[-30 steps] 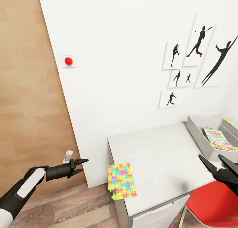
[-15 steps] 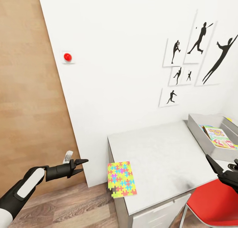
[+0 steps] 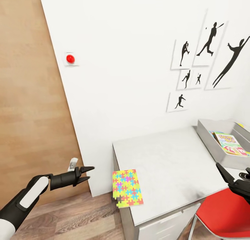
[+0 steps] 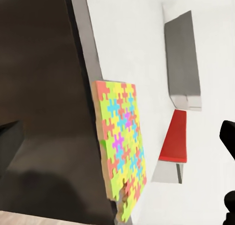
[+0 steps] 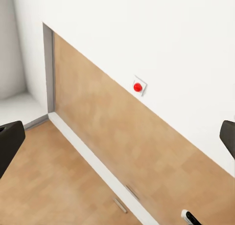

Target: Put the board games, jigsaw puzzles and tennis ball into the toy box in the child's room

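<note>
Overhanging the near corner of the table, a jigsaw puzzle lies flat; the toy box holds a board game. Left gripper and right gripper hang parted, empty.

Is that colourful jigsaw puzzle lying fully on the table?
No, in the head view the jigsaw puzzle hangs partly over the table's near-left edge, above the wood floor.

Jigsaw puzzle lies on table corner, overhanging edge, just right of left gripper. Toy box sits on table's far right, behind right gripper, w/ 1 board game inside. Chair below right gripper
</note>
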